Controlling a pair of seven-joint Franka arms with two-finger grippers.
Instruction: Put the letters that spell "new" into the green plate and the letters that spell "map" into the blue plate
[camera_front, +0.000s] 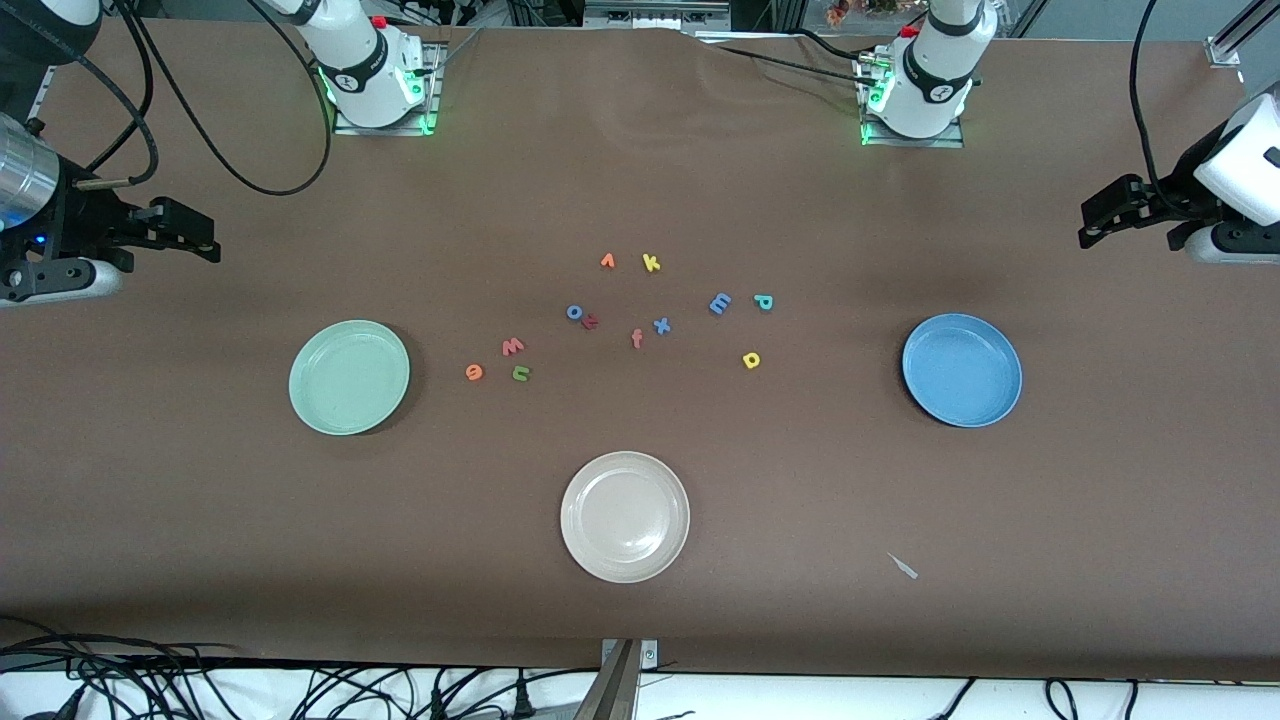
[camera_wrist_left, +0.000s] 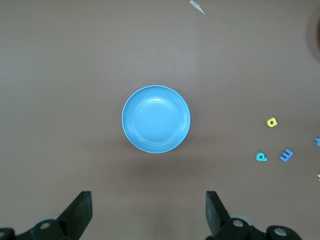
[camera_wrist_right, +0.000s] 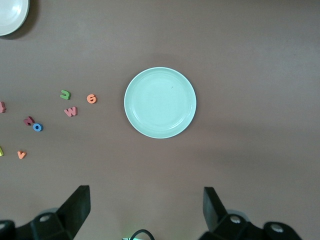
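currently both arms wait, raised at the table ends. left gripper (camera_wrist_left: 148, 215) hangs wide and empty above the round medium-blue plate (camera_front: 962, 369); right gripper (camera_wrist_right: 146, 212) likewise above the round pale mint-green plate (camera_front: 349, 377). no foam letter is plated: green n (camera_front: 520, 373), orange e (camera_front: 474, 372), red-pink w (camera_front: 512, 346) lie near the green plate; blue m (camera_front: 719, 303), yellow a (camera_front: 751, 360), teal p (camera_front: 763, 301) toward the blue.

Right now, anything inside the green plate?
Nothing: the green plate shows only its bare inside in the front and right wrist views. The green n, orange e and red-pink w lie on the table beside it. Nothing covers the plate.
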